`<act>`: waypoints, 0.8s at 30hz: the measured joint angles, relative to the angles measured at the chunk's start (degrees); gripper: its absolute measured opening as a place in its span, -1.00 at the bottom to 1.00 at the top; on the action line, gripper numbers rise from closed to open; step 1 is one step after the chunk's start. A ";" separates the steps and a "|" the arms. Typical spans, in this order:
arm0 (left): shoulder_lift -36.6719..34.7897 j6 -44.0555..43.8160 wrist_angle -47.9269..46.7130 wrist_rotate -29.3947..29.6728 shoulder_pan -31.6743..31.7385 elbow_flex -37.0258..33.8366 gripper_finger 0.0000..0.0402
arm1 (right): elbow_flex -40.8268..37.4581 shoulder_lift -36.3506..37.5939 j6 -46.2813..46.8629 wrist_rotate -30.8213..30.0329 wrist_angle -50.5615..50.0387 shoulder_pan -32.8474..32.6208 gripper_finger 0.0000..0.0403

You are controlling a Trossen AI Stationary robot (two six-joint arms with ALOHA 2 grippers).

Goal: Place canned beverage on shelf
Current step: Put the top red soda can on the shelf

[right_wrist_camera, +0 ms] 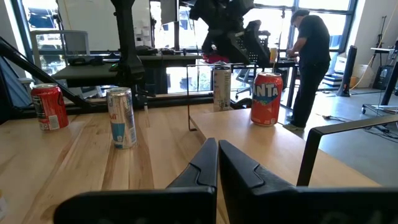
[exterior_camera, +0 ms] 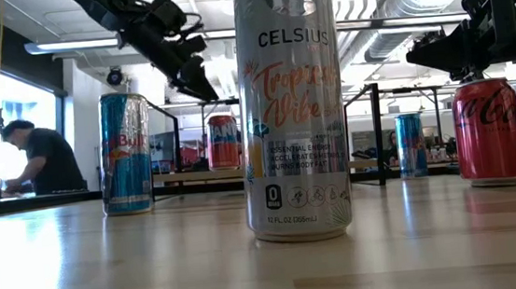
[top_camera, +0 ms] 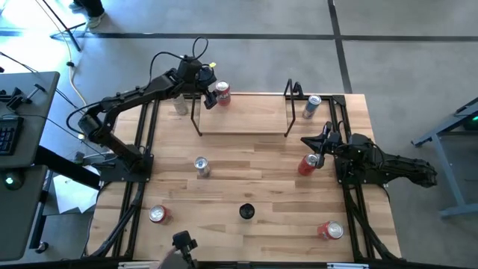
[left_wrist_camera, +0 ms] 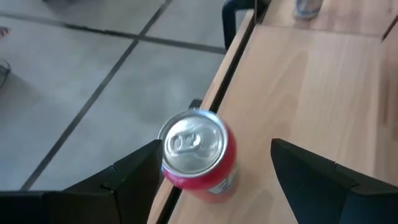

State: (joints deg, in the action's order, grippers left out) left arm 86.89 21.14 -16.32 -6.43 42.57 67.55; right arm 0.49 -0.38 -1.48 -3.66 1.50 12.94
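A red Fanta can (top_camera: 222,93) stands upright on its base at the far left corner of the shelf (top_camera: 246,116), a pale plank between two black rod frames. My left gripper (top_camera: 212,96) hangs open just above and left of the can. In the left wrist view the can (left_wrist_camera: 199,155) shows between the two wide-spread fingers, and in the right wrist view the fingers are clear of it. My right gripper (right_wrist_camera: 217,163) is shut and level at the table's right side, beside a red cola can (top_camera: 308,164).
A tall silver can (top_camera: 181,104) stands just left of the shelf and a blue can (top_camera: 311,106) just right of it. More cans stand on the table: a silver one (top_camera: 201,166), a dark-topped one (top_camera: 246,212), and two red ones (top_camera: 157,215) (top_camera: 331,230). A person stands in the room behind (right_wrist_camera: 311,56).
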 joint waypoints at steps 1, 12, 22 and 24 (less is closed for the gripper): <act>-0.52 0.04 0.00 -0.01 -0.47 0.00 0.43 | -0.02 0.00 0.00 0.00 0.02 0.01 -1.00; -2.31 -3.64 2.14 -3.75 -8.76 0.00 0.05 | 0.00 0.02 0.00 0.00 0.02 -0.01 -1.00; 5.33 -10.90 14.18 -3.42 -10.49 0.07 -0.77 | 0.00 0.02 0.00 0.00 0.02 0.00 -1.00; 7.52 -11.81 15.87 -3.17 -9.71 0.05 -0.92 | -0.02 0.02 0.00 0.00 0.01 0.00 -1.00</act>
State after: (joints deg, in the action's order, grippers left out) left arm 94.41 9.33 -0.46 -9.60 32.86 67.60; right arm 0.48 -0.36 -1.48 -3.66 1.51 12.93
